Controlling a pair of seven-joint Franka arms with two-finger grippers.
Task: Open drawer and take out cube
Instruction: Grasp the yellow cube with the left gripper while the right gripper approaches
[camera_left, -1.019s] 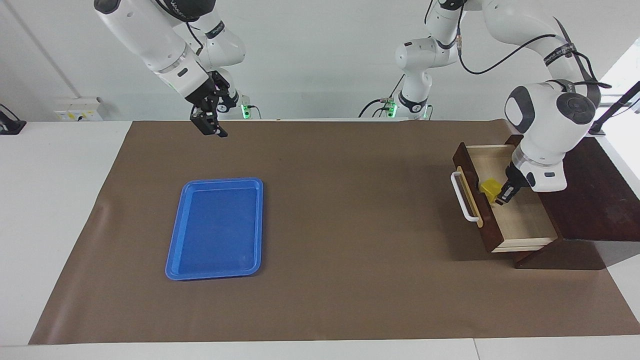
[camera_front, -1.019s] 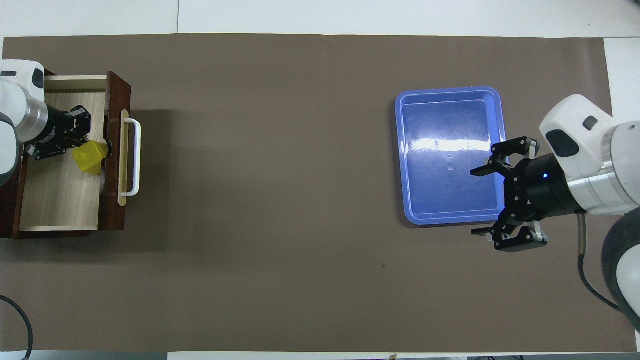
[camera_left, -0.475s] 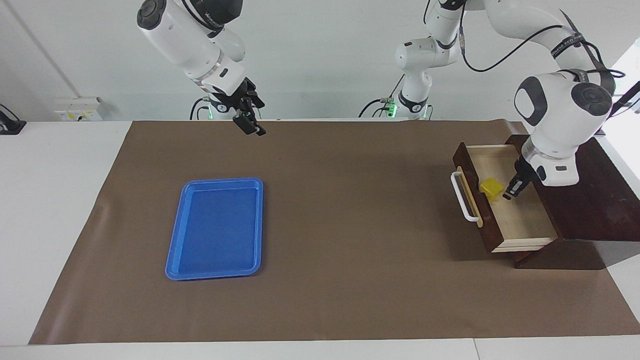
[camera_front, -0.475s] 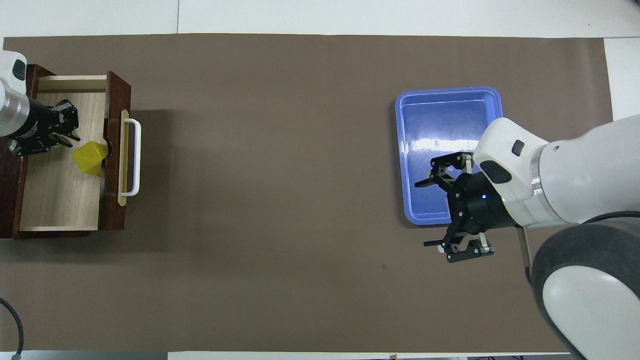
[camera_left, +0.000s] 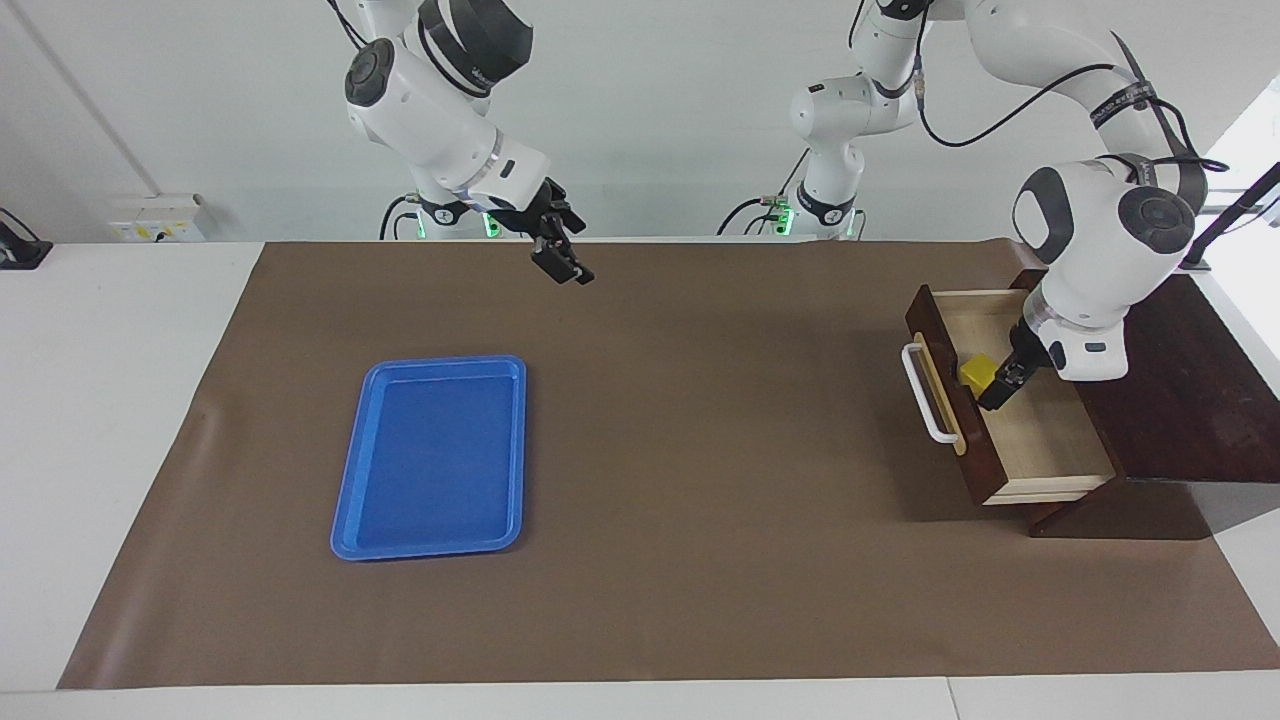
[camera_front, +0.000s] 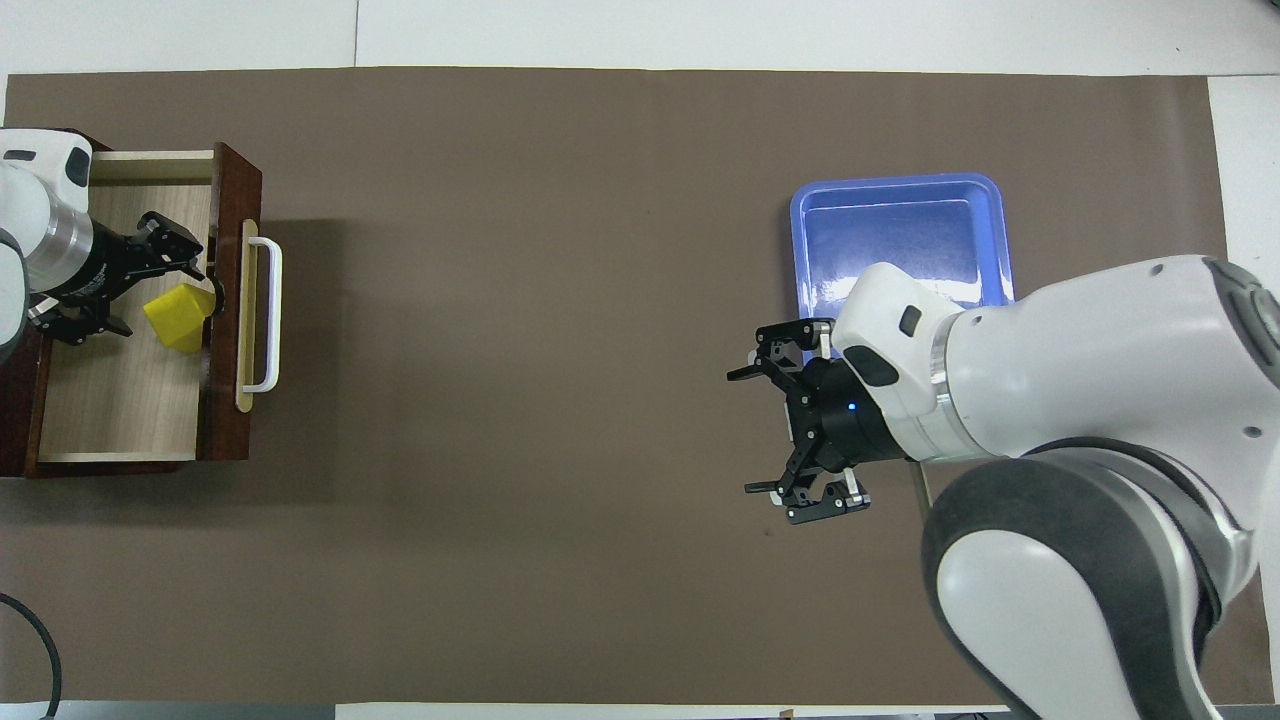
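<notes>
The dark brown drawer (camera_left: 1045, 440) (camera_front: 110, 410) stands pulled out at the left arm's end of the table, its white bar handle (camera_left: 925, 395) (camera_front: 265, 315) facing the table's middle. The yellow cube (camera_left: 978, 372) (camera_front: 180, 315) lies inside against the drawer's front panel. My left gripper (camera_left: 995, 392) (camera_front: 150, 297) reaches down into the drawer, open, with its fingertips right at the cube; whether they touch it I cannot tell. My right gripper (camera_left: 565, 265) (camera_front: 745, 432) hangs open in the air over the brown mat, holding nothing.
A blue tray (camera_left: 430, 455) (camera_front: 900, 230) lies on the brown mat toward the right arm's end. The drawer comes out of a low dark wooden cabinet (camera_left: 1190, 400) at the table's edge. The right arm's forearm covers part of the tray in the overhead view.
The left gripper went from shut to open, lifted off a little, then came back to the cube. The right gripper swung from over the tray toward the table's middle.
</notes>
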